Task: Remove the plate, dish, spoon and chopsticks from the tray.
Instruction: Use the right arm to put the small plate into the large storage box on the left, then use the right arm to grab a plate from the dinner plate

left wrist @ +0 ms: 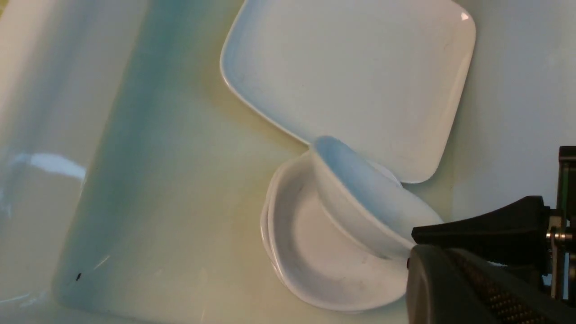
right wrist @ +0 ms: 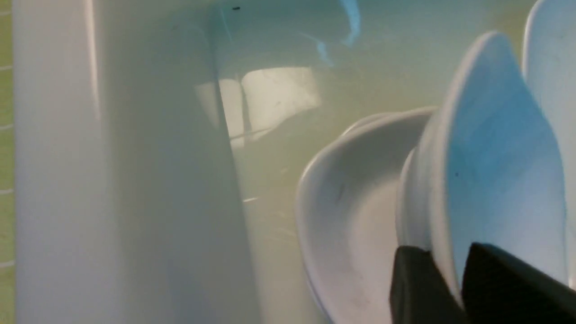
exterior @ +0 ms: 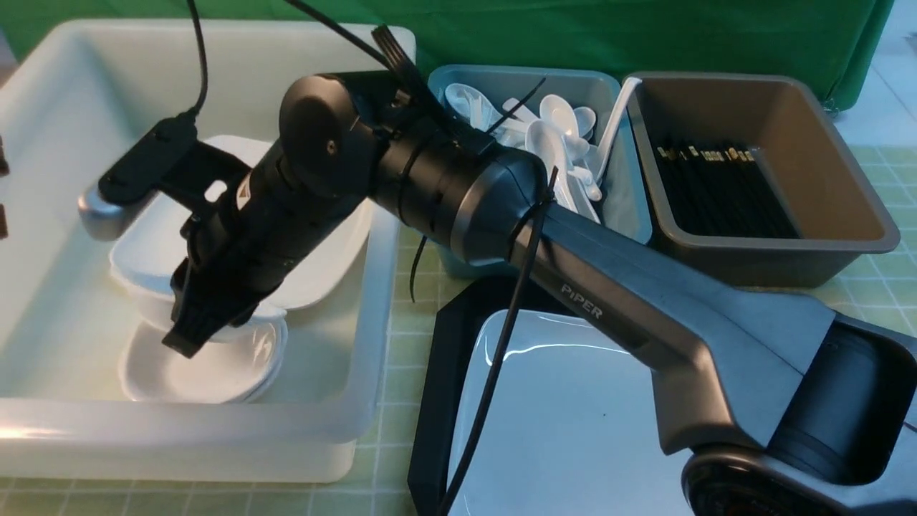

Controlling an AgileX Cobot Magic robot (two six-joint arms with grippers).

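While r. end effector (right wrist: 443,256) straddles rim, dish (right wrist: 495,157) tilts edge-up.

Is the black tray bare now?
No, the front view shows a large white plate lying on the black tray.

Front view: white capitals "PIPER" (exterior: 582,301) printed on grey forearm link of right arm (exterior: 666,337), letters running slantwise along link, near its wrist-side end. Small pale mark (exterior: 243,193) on black wrist housing of same arm: too small to read. Gold bands on chopsticks (exterior: 723,190) in brown tub (exterior: 860,222): markings illegible. Wrist views: no legible text.
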